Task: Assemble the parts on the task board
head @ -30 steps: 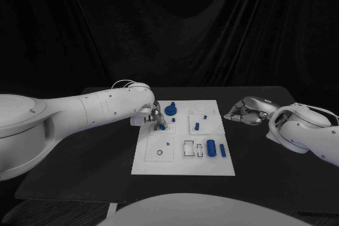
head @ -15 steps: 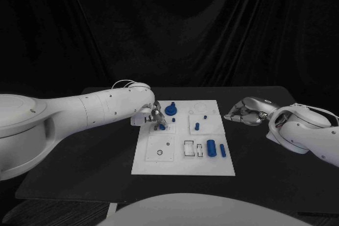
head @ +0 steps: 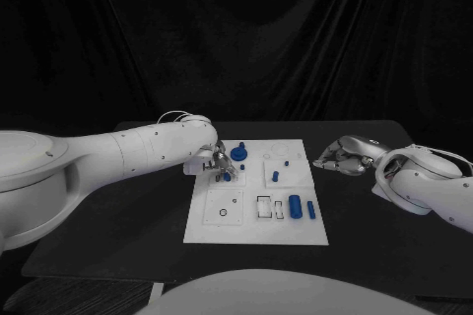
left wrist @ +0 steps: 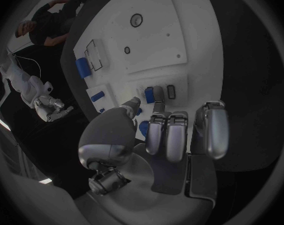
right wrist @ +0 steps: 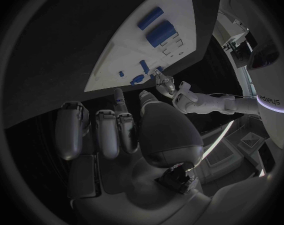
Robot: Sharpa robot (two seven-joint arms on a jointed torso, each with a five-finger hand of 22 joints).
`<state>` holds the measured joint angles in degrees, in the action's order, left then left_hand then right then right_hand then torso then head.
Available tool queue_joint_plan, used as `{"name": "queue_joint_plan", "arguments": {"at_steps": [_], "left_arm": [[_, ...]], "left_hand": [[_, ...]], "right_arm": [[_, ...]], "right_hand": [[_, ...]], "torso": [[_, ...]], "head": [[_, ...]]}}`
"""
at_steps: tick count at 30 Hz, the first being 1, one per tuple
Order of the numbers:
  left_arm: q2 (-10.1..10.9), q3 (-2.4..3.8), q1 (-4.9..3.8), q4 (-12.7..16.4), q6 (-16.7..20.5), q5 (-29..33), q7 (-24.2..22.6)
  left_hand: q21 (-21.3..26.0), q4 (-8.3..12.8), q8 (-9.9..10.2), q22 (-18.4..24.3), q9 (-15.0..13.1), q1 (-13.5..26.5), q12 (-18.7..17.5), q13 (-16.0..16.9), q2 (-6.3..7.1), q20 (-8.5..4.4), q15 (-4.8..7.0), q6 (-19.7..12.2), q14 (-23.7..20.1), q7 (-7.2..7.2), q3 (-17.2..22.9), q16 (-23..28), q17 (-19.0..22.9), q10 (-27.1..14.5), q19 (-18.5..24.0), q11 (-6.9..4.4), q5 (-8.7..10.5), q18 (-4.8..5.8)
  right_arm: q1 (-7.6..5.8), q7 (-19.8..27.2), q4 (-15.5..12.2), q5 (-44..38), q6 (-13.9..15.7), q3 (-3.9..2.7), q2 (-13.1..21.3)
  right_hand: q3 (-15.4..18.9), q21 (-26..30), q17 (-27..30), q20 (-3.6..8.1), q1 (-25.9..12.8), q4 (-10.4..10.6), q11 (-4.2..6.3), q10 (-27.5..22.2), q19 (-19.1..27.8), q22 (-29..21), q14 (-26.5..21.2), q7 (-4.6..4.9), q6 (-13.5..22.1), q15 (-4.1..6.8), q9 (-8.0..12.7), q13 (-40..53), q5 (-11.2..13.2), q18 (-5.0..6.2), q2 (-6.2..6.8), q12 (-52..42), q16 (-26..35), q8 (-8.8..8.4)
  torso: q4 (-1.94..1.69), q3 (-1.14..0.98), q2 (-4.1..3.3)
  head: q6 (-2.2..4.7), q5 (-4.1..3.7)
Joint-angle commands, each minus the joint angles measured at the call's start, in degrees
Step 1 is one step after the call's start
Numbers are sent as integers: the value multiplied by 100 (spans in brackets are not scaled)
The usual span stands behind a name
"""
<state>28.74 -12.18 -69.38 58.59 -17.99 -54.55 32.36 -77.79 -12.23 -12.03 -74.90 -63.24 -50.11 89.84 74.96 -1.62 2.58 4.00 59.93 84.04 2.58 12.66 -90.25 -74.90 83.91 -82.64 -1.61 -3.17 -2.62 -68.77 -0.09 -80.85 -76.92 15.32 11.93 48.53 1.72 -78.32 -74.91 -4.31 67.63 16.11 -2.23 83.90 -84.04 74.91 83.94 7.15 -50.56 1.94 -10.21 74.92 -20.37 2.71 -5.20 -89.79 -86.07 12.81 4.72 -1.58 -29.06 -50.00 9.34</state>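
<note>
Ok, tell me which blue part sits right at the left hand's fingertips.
The small blue part near the board's left edge, at the left hand. The other parts lie clear of it, toward the board's middle and right.

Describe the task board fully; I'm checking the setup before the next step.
The task board is a flat white rectangular plate lying on the black table between the two arms. Its surface carries raised square panels, outlined slots and a small ring. Blue parts stand or lie on it: a knobbed piece at the far end, two cylinders near the right edge. The left hand reaches over its far left corner.
</note>
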Motion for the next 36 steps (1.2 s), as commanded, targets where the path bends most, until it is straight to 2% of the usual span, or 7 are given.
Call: {"name": "queue_joint_plan", "arguments": {"at_steps": [1, 5, 14, 25, 30, 32, 36], "left_arm": [[-21, 4, 9, -4, -18, 3, -27], [-32, 4, 9, -13, -7, 2, -30], [-43, 4, 9, -17, 6, 2, -35], [-7, 4, 9, 50, 14, 1, -34], [98, 5, -5, 190, 76, 0, -41], [180, 5, -40, 298, 148, 0, -50], [350, 5, -192, 524, 318, 0, -78]], "left_hand": [[27, -105, 19, -1111, 3, 92, 16, 1504, 19, 17, -25, 74, 596, -10, -149, 25, -1510, 609, 13, 40, 37, -39], [16, -222, -31, -1114, -44, 132, 16, 1504, 29, 7, -11, 152, 596, -33, -292, 25, -1510, 609, 8, 23, 42, -37], [0, -233, -147, -1118, -191, -21, 16, 1504, -8, -15, 13, 222, 596, -71, -389, 25, -1510, 609, -2, -9, 38, -35], [-11, -155, -465, -1121, -652, -330, 16, 1504, -98, -51, 50, 170, 596, -122, -530, 25, -1510, 609, -15, -53, 19, -32], [-34, -145, -752, -1128, -1089, -428, 16, 1504, -128, -70, 70, 97, 596, -151, -675, 25, -1510, 609, -35, -76, 20, -27], [-45, -145, -798, -1132, -1156, -440, 16, 1504, -120, -73, 75, 88, 596, -156, -705, 25, -1510, 609, -43, -81, 22, -24], [-59, -170, -880, -1136, -1279, -421, 16, 1504, -43, -84, 85, 60, 596, -163, -820, 25, -1510, 609, -55, -90, 34, -21]], "right_arm": [[15, -86, 4, -9, -33, -4, -2], [16, -84, 10, -9, -40, -4, -7], [16, -82, 17, -9, -49, -4, -9], [17, -79, 14, -9, -48, -4, 1], [16, -71, 9, -9, -29, -4, 17], [16, -66, 6, -9, -14, -4, 31], [16, -57, 5, -9, 16, -4, 55]], "right_hand": [[-14, 19, -765, -27, 62, 13, -30, 610, -46, 1088, 448, -3, 28, -36, 1, 1508, -36, 31, 6, -21, 18, -10], [-14, 19, -765, -27, 62, 13, -30, 610, -46, 1088, 448, -3, 28, -36, 1, 1508, -36, 31, 6, -21, 18, -10], [-13, 34, -759, -26, 67, 12, -29, 610, -41, 1083, 447, -4, 25, -35, 0, 1508, -38, 34, 8, -21, 21, -8], [-13, 34, -759, -26, 67, 12, -29, 610, -41, 1083, 447, -4, 25, -35, 0, 1508, -38, 34, 8, -21, 21, -8], [-9, 37, -754, -26, 65, 14, -29, 610, -41, 1083, 446, -3, 26, -34, 1, 1508, -37, 35, 11, -21, 24, -9], [-9, 37, -754, -26, 65, 14, -29, 610, -41, 1083, 446, -3, 26, -34, 1, 1508, -37, 35, 11, -21, 24, -9], [-6, 36, -758, -26, 62, 16, -30, 610, -42, 1083, 447, -3, 27, -34, 1, 1508, -35, 34, 15, -21, 22, -9]], "torso": [[0, -1, -1], [0, 0, -2], [1, 0, -2], [1, -1, -1], [-2, -2, 3], [-2, -1, 2], [1, 0, -1]], "head": [[0, -5], [0, -7], [0, -4], [0, -14], [0, -18], [0, -16], [0, 1]]}}
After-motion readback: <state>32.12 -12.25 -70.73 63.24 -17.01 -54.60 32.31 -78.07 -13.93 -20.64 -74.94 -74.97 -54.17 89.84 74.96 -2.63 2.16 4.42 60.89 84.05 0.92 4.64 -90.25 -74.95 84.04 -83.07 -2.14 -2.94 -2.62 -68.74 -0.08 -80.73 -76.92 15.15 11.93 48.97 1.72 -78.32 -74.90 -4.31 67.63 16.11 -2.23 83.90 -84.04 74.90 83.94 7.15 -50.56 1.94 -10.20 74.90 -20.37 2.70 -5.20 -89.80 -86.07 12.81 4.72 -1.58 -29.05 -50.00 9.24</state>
